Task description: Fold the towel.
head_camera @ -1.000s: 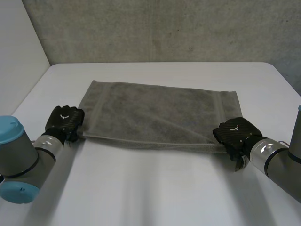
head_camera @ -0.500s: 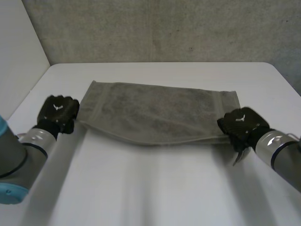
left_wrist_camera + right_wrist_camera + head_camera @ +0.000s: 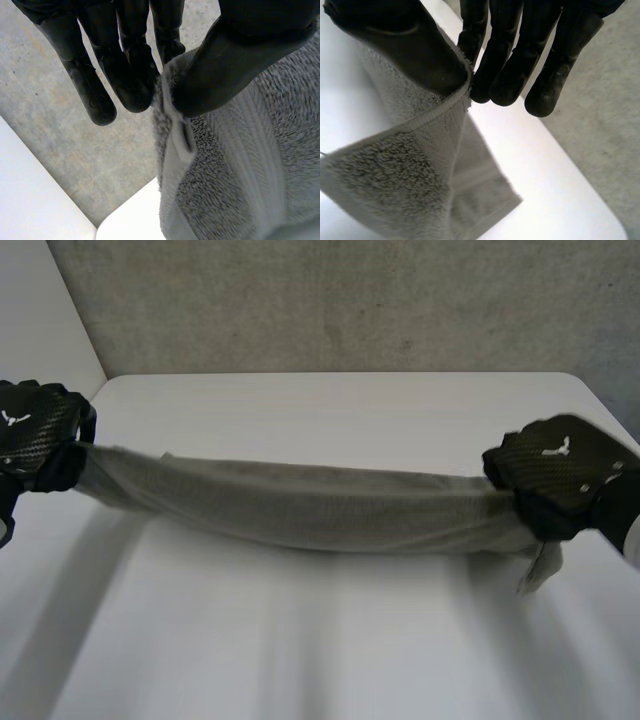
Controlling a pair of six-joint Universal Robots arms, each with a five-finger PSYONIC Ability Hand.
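We note the grey towel [image 3: 310, 510] strung between both hands above the white table [image 3: 330, 640], sagging mid-span. At one end the left hand [image 3: 35, 435] pinches the hem, thumb against fingers. At the other, the right hand [image 3: 555, 475] pinches likewise, with a loose flap hanging below.

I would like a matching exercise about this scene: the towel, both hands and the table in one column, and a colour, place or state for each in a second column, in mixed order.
Column 1:
1. towel
2. left hand
3. right hand
4. table

Column 2:
a. white, below everything
b. pinches the towel end where a corner hangs down
c. grey, stretched between the hands
d. pinches the towel end at the head view's left

Pairs: 1-c, 2-d, 3-b, 4-a
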